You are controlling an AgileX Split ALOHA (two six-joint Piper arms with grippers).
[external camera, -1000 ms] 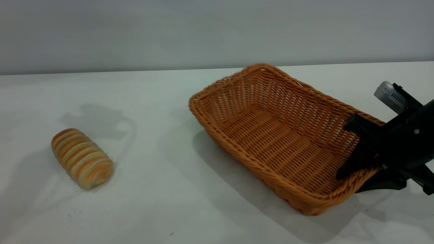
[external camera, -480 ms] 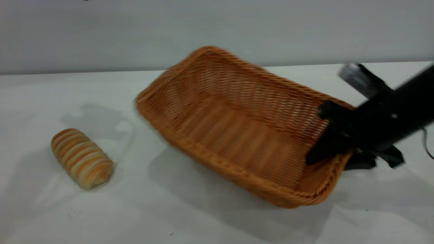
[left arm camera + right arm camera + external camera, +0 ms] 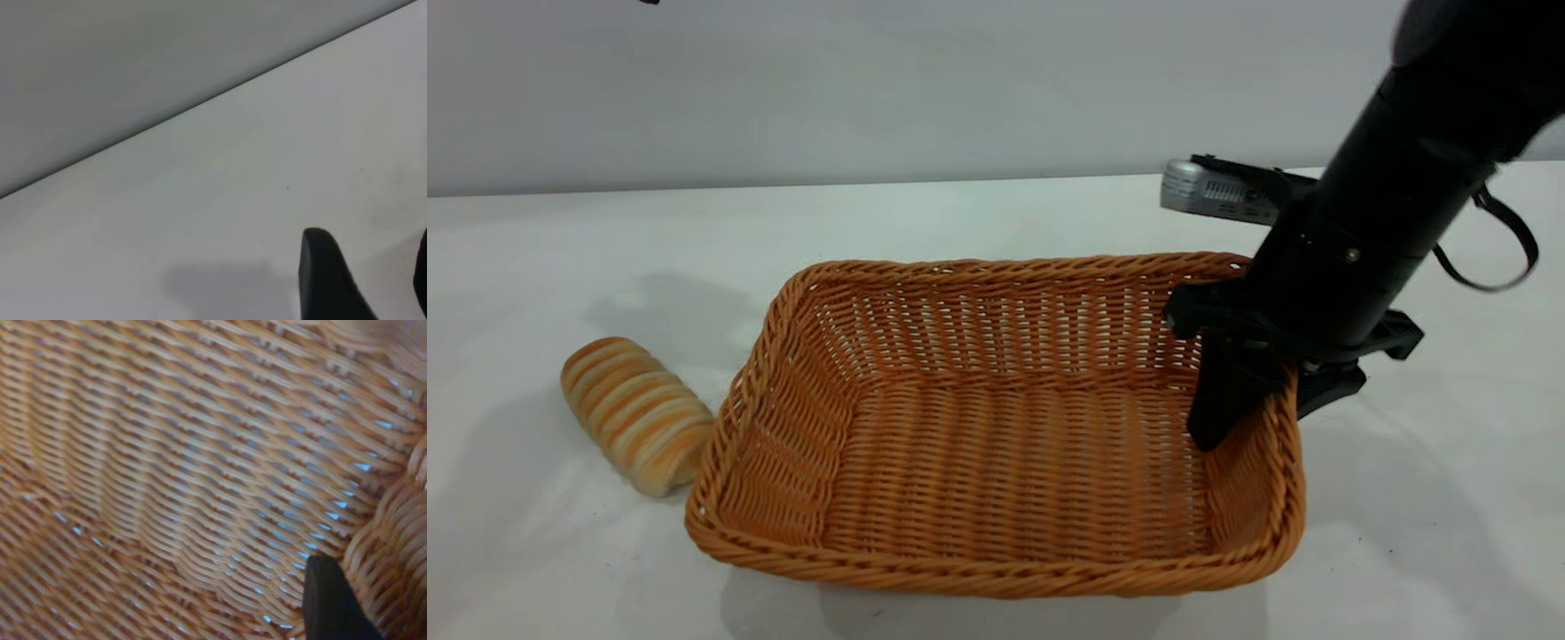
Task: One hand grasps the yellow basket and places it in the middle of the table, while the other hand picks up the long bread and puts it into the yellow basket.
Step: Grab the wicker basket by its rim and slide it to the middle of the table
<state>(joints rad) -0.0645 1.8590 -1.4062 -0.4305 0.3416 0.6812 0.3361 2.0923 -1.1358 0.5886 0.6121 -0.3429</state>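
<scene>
The yellow basket [image 3: 978, 265] sits level over the middle of the table [image 3: 996, 209], its long side facing the camera, and it is empty. My right gripper [image 3: 1272, 404] is shut on the basket's right-hand rim, one finger inside the wall and one outside. In the right wrist view one black finger [image 3: 327, 600] lies against the weave [image 3: 167, 453]. The long bread [image 3: 636, 411] lies on the table at the left, right beside the basket's left corner. My left gripper [image 3: 370, 257] is open and empty above bare table, out of the exterior view.
The grey wall [image 3: 871, 80] runs along the table's far edge. Bare tabletop lies to the left of the bread and to the right of the basket. The right arm [image 3: 1405, 169] slants down from the upper right.
My right gripper has carried the basket left and turned it, from tilted and diagonal to level and broadside. Its left corner now lies beside the bread. The bread has not moved.
</scene>
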